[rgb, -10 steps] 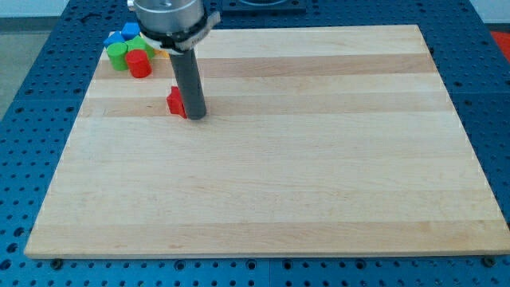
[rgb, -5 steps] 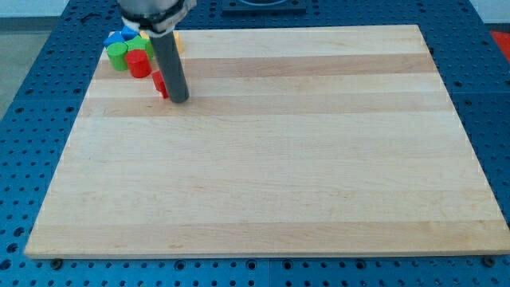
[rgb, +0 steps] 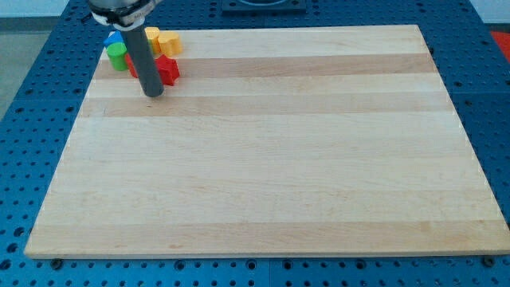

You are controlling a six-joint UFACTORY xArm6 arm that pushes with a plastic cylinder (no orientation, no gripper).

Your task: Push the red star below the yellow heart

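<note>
- The red star [rgb: 166, 68] is a small bright red block in the upper left of the frame, on the pale wooden board [rgb: 271, 159]. Its outline is partly cut off by the rod, so the star points are hard to make out.
- It lies just below the yellow blocks: a yellow heart [rgb: 168, 43] and another yellow piece [rgb: 152, 37] beside it, near the board's top edge. The star looks close to touching the heart's lower side, though I cannot tell if they meet.
- A second red block [rgb: 130, 64] peeks out on the rod's left side; its shape is hidden.
- Further left sit a green block [rgb: 118, 57] and a blue block [rgb: 114, 39], bunched at the board's top left corner.
- The rod [rgb: 146, 64] comes down from the top left of the frame, nearly upright, with the arm's grey mount [rgb: 119, 9] just showing at the top edge.
- My tip [rgb: 153, 94] rests on the board just below and to the left of the star, very near it, between the star and the second red block.
- There is no pincer on this arm, only the plain rod, and it holds nothing.
</note>
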